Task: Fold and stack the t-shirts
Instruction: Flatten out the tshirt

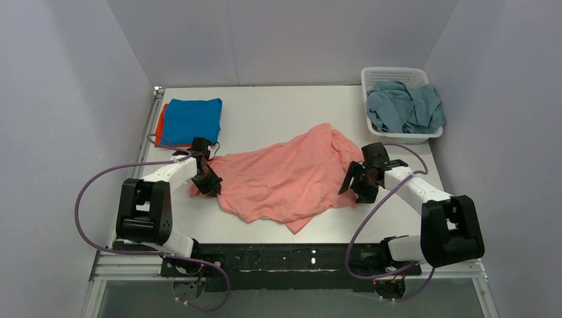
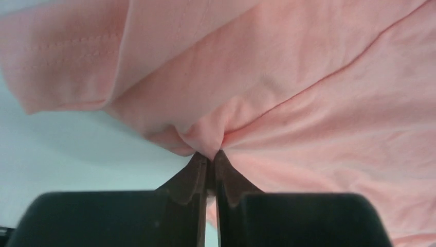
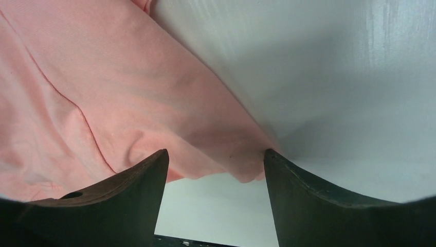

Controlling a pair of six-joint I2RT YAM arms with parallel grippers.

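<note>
- My left end effector (image 1: 211,180) is pinched almost closed on a fold at the left edge of the pink shirt (image 1: 291,175).
- That shirt lies crumpled in the middle of the desk (image 1: 278,112), its long axis running left to right between both arms.
- My right end effector (image 3: 216,154) stands wide open at the shirt's right hem, gripping nothing; I judge it must close there next.

No lettering, label, brand, number or sign was readable on the salmon-pink t-shirt (image 1: 285,175), the basket (image 1: 394,70) or the counter (image 1: 278,112).
</note>
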